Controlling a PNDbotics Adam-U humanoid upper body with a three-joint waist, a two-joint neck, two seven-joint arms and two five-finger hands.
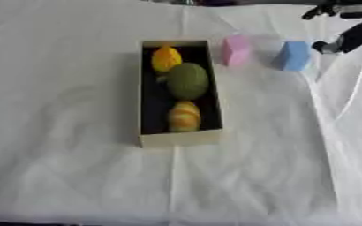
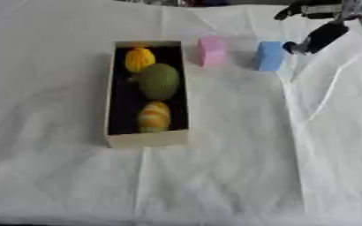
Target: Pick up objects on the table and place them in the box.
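Currently right hand [image 2: 317, 37] hovers just right of blue block [image 2: 270, 56], fingers apart, likely lining up a grab; pink block [image 2: 212, 51] beyond, box [image 2: 147, 138] holds 3.

A creased white cloth [image 1: 76, 176] (folds running lengthwise) covers the whole table.

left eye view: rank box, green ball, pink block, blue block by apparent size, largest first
1. box
2. green ball
3. pink block and blue block: look about alike, can't separate them.
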